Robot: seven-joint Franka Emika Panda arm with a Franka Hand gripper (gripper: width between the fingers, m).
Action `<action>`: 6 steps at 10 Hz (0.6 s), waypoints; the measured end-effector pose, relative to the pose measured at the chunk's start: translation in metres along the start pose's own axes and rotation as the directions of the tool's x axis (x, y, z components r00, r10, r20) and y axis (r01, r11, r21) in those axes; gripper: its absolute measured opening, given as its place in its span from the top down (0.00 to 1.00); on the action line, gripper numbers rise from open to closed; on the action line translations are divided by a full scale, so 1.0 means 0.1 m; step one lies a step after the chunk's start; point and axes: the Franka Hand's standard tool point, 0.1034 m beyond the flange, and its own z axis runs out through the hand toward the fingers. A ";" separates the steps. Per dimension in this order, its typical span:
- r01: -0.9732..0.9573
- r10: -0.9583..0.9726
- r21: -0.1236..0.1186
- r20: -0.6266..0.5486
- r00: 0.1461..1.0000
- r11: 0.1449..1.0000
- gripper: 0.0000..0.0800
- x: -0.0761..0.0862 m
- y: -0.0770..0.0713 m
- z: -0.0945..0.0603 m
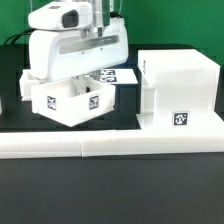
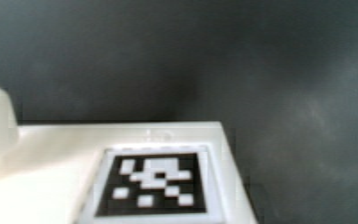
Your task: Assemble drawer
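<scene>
Black table (image 1: 20,125) filling the exterior view, edged along its near side by a long low white border rail (image 1: 110,147). On the exterior view's right, just behind the rail, the drawer's large boxy white housing (image 1: 180,85), upright, one black-and-white square tag (image 1: 180,118) low on its facing wall. High on the exterior view's left, the bulky white robot arm (image 1: 75,45), reaching down over the trays and blocking sight of whatever lies beneath it. Below the arm, a small white open-topped tray (image 1: 68,103), turned corner-on, one tag on each of its two visible walls, apart from the housing with bare table between. Behind it and nearer the housing, a second tray (image 1: 118,78), mostly hidden by the arm and the first tray, one tag showing. In the wrist view, a flat white drawer surface (image 2: 51,160) close under the camera, bearing a blurred tag, dark table beyond. Gripper hidden behind the arm in the exterior view, fingers not made out in the wrist view: impossible to tell how far apart the jaws stand or whether anything is held
</scene>
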 end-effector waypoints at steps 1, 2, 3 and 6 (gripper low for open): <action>0.058 -0.058 -0.002 0.006 0.998 0.998 0.95 0.03 -0.03 0.00; 0.184 -0.184 -0.002 0.017 0.983 0.983 0.95 0.04 -0.03 0.01; 0.256 -0.256 -0.003 0.025 0.966 0.967 0.95 0.05 -0.03 0.00; 0.398 -0.398 -0.003 0.034 0.917 0.917 0.95 0.01 -0.02 0.01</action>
